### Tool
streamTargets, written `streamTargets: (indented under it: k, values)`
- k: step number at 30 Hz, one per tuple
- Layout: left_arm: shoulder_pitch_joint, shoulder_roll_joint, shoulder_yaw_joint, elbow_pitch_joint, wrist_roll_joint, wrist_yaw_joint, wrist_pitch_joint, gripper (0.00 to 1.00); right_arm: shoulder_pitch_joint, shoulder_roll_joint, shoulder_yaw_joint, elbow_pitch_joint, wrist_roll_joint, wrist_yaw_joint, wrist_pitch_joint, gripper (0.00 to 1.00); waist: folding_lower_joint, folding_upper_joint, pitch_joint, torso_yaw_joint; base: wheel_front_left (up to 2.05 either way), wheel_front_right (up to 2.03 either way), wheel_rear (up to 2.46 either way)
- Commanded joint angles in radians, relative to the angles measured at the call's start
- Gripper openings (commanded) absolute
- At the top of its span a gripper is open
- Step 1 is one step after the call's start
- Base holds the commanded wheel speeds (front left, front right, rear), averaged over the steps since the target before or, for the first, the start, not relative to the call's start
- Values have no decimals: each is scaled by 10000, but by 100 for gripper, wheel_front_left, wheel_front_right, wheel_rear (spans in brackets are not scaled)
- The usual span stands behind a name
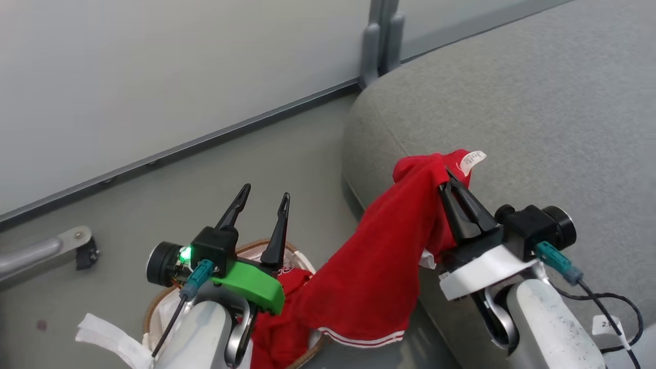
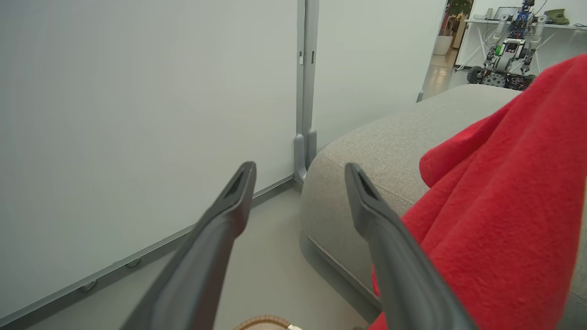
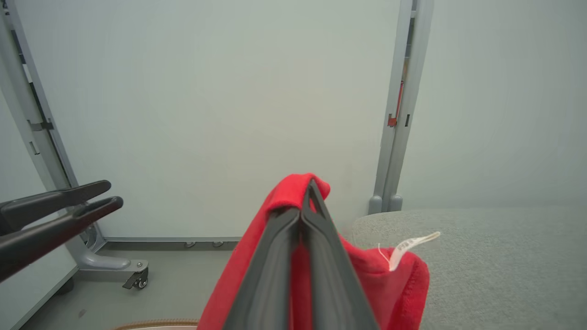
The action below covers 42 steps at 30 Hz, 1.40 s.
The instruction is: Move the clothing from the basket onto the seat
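Cloth: one red garment [image 1: 379,256] caught at a fold by the right pincer [image 1: 447,178], whose fingers are pressed together on it above the rounded edge of the grey seat [image 1: 512,102]. From there it hangs down the seat's side, with the striped hem low beside the basket [image 1: 149,310]. White tag [image 1: 471,161] sticks out near the fingertips. Left pincer [image 1: 265,192] spread, gripping nothing, over the basket. More red fabric [image 1: 274,338] with white print lies inside the basket.
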Motion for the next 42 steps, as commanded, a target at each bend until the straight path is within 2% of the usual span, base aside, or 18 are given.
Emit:
streamTargets:
  k: [1, 10, 15, 19, 24, 29, 33, 39, 42]
  values:
    - [154, -3, 39, -14, 110, -69, 5, 100, 120, -10, -212, -144, 5, -14, -50, 0, 0, -1, 309, -1922, 0, 0, 0]
    - [-733, -91, -770, 502, 145, -455, 5, 100, 436, 24, -2136, -1120, -268, -14, -48, 0, 0, -1, 1027, -2295, 2, 2, 2]
    - [-819, -21, -1040, 424, 179, -505, 5, 100, -112, 9, -2612, -1344, -494, -14, -48, 0, 0, -1, 1418, -2296, 16, 16, 16]
    - [-812, 183, -1242, 298, 173, -519, 5, 100, -944, -452, -2820, -1295, -735, -14, -48, 0, 0, -1, 1772, -2298, 2, 2, 2]
    - [-815, 572, -1397, 136, 107, -522, 5, 100, -2861, -1563, -2820, -653, -1131, -14, -48, 0, 0, -1, 2328, -2256, 0, 0, 0]
    - [-840, 972, -1252, -121, 255, -517, 5, 100, -5209, -2614, -2647, 606, -1525, -14, -48, 0, 0, -1, 3017, -2190, 0, 0, 0]
    - [-1087, 1163, -1378, -295, 321, -517, 5, 100, -6828, -3338, -3062, 1539, -1901, -14, -48, 0, 0, -1, 3580, -1808, 0, 0, 0]
    - [-1497, 1344, -1502, -402, 240, -517, 5, 100, -8157, -3710, -3604, 2829, -2385, -14, -35, 0, 0, -1, 4233, -1305, 0, 0, 0]
    - [-1658, 1390, -1553, -421, 224, -518, 5, 100, -8179, -3394, -3906, 3263, -2443, -14, -36, 0, 0, -1, 4484, -1123, 0, 0, 0]
